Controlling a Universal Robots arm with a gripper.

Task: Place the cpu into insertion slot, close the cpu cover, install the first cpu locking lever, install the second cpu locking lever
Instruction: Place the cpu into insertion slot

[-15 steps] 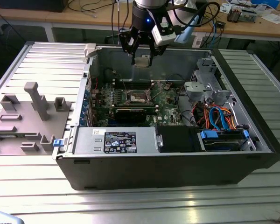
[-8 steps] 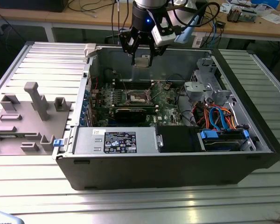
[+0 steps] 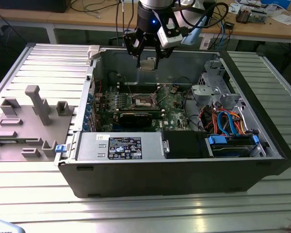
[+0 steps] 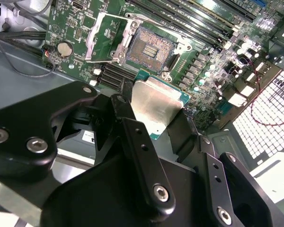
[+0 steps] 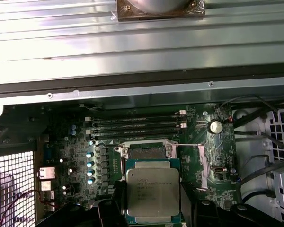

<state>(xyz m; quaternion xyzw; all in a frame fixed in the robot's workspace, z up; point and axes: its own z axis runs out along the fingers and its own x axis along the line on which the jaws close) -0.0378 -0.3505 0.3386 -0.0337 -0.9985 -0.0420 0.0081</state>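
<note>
pincer (image 3: 147,62) clenched on the cpu (image 4: 156,106) | insertion slot (image 4: 151,47) bare, down below pincer, well apart | step: placing cpu | needs: flat, square lining up over slot

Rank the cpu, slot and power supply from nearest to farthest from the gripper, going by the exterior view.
1. cpu: clamped in the gripper, above the open case.
2. slot: on the board, below the gripper.
3. power supply: along the case wall nearest the camera.

Ribbed metal table (image 3: 136,213), open computer case (image 3: 184,179) standing on it, grey fixture tray (image 3: 19,133) at the exterior view's left
</note>
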